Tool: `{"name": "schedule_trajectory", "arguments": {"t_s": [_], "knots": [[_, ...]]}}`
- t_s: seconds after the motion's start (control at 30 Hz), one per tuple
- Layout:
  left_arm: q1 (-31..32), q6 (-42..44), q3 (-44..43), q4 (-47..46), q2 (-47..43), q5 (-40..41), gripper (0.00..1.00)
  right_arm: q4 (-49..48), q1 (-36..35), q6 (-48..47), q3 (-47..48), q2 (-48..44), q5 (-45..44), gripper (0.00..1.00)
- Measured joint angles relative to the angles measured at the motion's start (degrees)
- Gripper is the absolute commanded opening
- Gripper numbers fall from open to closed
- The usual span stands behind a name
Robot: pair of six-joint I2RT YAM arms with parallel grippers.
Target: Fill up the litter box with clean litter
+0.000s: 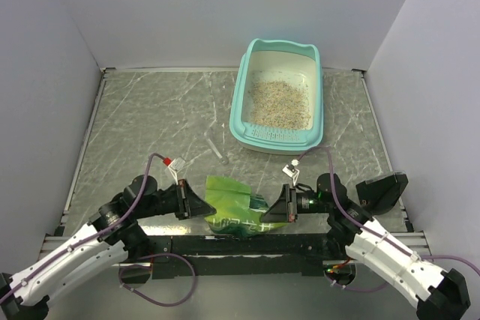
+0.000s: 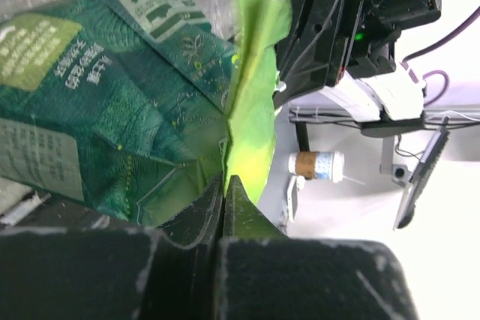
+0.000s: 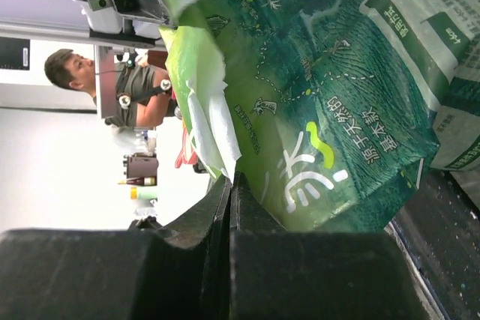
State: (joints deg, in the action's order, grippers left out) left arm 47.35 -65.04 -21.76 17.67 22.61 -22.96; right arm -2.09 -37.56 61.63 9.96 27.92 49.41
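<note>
The teal litter box [image 1: 238, 107] with a white inside stands at the back right of the table. Beige-tan clean litter [image 1: 279, 103] lies spread over its floor. A green crinkled pouch [image 1: 231, 206] hangs between my two grippers near the table's front edge. My left gripper [image 1: 196, 204] is shut on the pouch's left top edge [image 2: 251, 140]. My right gripper [image 1: 279, 206] is shut on its right edge [image 3: 206, 121]. Both pairs of jaws are pressed flat together with the bag film between them.
A clear plastic strip [image 1: 215, 146] lies on the grey marbled table left of the litter box. White walls close in the back and sides. A black stand [image 1: 382, 189] sits at the right edge near my right arm.
</note>
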Motion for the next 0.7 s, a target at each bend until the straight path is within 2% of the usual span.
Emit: {"name": "schedule_trajectory", "arguments": {"t_s": [0.07, 0.17, 0.3, 0.37, 0.47, 0.57, 0.7], "knots": [[0.0, -0.9, 0.0, 0.9, -1.0, -0.8, 0.01, 1.7, 0.0, -0.4, 0.0, -1.3, 0.0, 0.04], [0.0, -1.9, 0.7, 2.5, -3.7, -1.4, 0.01, 4.2, 0.0, -1.8, 0.0, -2.8, 0.4, 0.41], [-0.1, -3.3, 2.6, 5.6, -8.1, -2.2, 0.01, 12.7, 1.1, -6.3, 1.0, -3.3, -0.7, 0.57], [-0.1, -3.5, 2.9, 6.2, -8.6, -2.4, 0.01, 17.7, 1.2, -9.9, 3.7, -2.6, -2.0, 0.63], [-0.2, -3.5, 2.9, 6.4, -8.6, -2.4, 0.01, 26.2, 1.2, -17.5, 11.5, -0.9, -5.9, 0.66], [-0.3, -3.4, 2.9, 6.8, -8.6, -2.6, 0.01, 34.2, 1.2, -25.5, 21.7, 1.2, -12.6, 0.67], [-0.3, -3.4, 2.9, 7.0, -8.1, -2.7, 0.01, 40.1, 1.2, -33.9, 33.2, 2.5, -19.2, 0.65]]}}
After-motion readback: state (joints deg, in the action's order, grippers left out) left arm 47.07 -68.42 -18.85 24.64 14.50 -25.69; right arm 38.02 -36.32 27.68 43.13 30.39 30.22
